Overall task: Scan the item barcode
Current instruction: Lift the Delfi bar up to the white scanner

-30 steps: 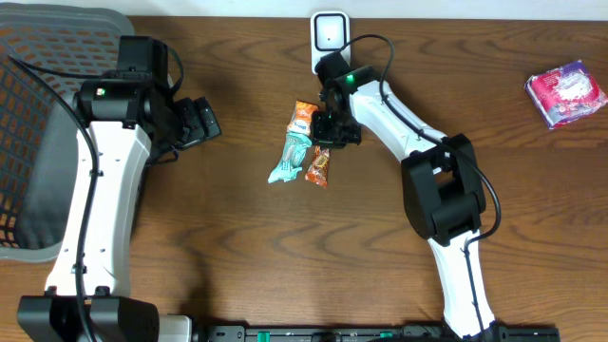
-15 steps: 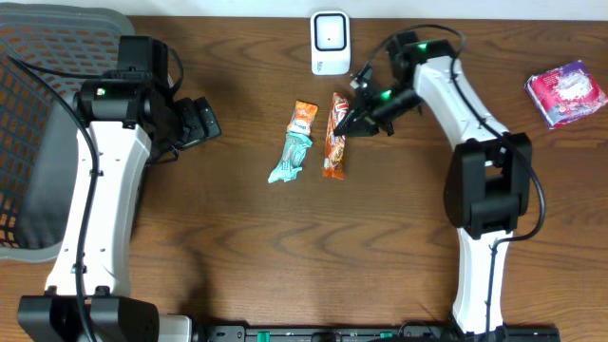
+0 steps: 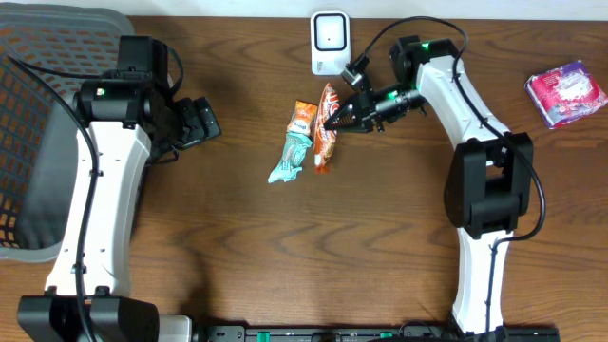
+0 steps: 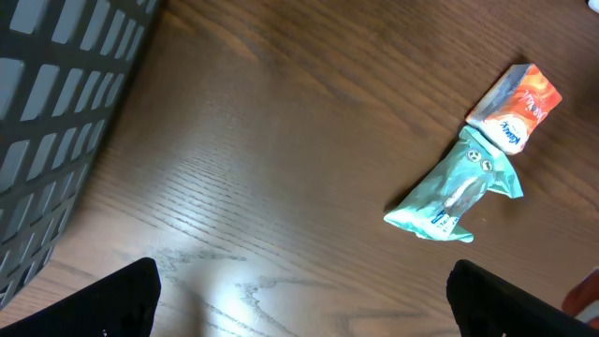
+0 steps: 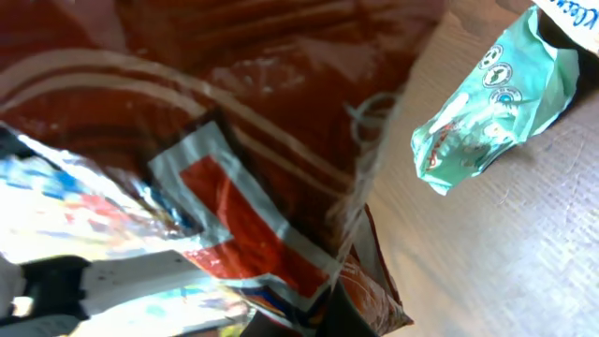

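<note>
Our right pincer is pressed together on the orange snack bar, pinching it partway along its length. The bar sits just on the near side of the white scanner at the far edge of the table, with one end pointing towards the scanner and the other drooping nearward. That lower end is clear of the wood. In the right wrist view the snack bar fills most of the picture, glossy and creased. From that we judge it light, thin and slippery, a foil wrapper that bends and twists rather than holding flat. We would grip it across the flat middle or a sealed end, firmly enough that it does not slide, and keep the printed face with the code clear of the fingers. Glare on the foil may hide the bars from the scanner. Just left of it lie a teal packet and a small orange packet, well below it. Our left pincer is spread wide and empty, well to the left beside the basket. A pink pack lies far off to the right.
</note>
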`<move>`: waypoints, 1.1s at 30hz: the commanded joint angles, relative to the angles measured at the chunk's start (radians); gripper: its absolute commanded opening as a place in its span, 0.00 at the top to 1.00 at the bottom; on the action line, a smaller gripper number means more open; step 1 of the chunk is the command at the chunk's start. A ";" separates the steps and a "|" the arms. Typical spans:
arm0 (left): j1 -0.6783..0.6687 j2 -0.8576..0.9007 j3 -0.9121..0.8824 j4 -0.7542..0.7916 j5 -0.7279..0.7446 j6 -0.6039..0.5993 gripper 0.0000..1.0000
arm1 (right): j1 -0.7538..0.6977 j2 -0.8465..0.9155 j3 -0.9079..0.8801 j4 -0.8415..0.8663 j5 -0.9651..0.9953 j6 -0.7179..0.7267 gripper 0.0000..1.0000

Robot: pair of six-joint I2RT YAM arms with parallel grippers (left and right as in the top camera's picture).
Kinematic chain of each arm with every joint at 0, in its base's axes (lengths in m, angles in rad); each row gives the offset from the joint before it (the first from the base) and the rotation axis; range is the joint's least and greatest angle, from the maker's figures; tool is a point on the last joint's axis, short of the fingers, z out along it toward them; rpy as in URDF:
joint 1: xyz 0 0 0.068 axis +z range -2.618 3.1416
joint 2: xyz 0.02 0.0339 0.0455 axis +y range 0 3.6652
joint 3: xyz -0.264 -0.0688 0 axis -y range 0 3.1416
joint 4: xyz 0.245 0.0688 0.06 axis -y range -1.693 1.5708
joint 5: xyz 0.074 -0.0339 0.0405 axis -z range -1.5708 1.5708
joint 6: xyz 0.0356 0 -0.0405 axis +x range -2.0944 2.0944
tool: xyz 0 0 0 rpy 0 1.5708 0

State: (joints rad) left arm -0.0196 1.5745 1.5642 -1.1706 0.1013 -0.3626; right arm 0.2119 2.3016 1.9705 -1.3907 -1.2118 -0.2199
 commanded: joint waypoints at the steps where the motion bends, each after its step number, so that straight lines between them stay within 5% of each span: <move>1: 0.004 -0.007 0.002 -0.003 -0.009 0.002 0.02 | 0.022 -0.032 0.019 -0.001 0.053 -0.103 0.99; 10: 0.004 -0.007 0.002 -0.003 -0.009 0.002 0.02 | 0.058 -0.034 0.024 0.073 0.147 -0.082 0.99; 17: 0.004 -0.007 0.002 -0.003 -0.009 0.002 0.02 | 0.081 -0.035 0.078 0.338 0.663 0.400 0.99; 21: 0.004 -0.007 0.002 -0.003 -0.009 0.002 0.02 | 0.109 -0.035 0.157 0.489 0.930 0.499 0.99; 33: 0.004 -0.007 0.002 -0.003 -0.009 0.002 0.02 | 0.114 0.001 0.179 0.963 1.044 0.788 0.99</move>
State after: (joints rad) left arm -0.0196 1.5745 1.5642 -1.1706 0.1013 -0.3630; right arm 0.3248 2.3009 2.1304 -0.4664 -0.2302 0.4469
